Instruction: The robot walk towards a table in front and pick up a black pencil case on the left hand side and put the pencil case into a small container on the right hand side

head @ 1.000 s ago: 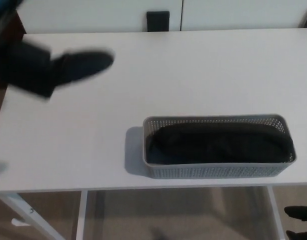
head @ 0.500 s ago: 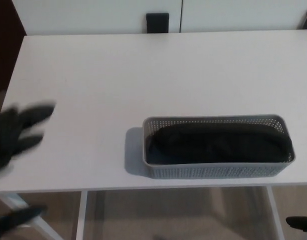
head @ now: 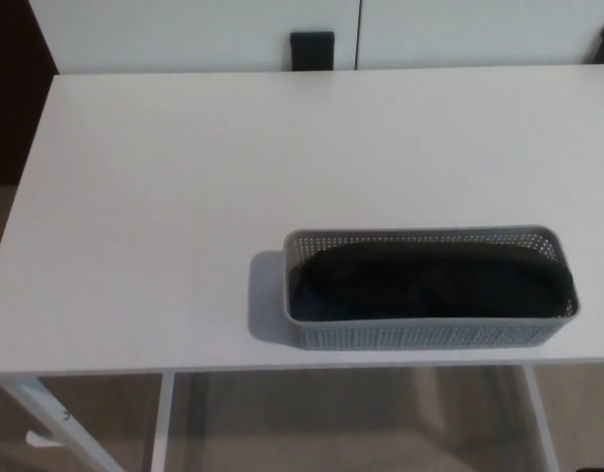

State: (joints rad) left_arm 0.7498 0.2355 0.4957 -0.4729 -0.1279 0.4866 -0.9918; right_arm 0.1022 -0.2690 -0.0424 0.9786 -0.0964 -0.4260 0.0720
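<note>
A single head view looks steeply down from above onto a white surface [head: 184, 197], facing its far edge, where a pale wall panel runs along the top of the frame. A grey perforated container [head: 420, 334] sits close to the near edge, right of centre. Below that edge, the surface's legs and the floor show.

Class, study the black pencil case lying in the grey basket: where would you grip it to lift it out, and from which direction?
Grip the pencil case across its narrow width near the middle, coming straight down from above. It lies lengthwise and nearly fills the basket, whose walls block any approach from the side, while its rounded top stands exposed through the open top. A middle grip should probably keep it level.
</note>
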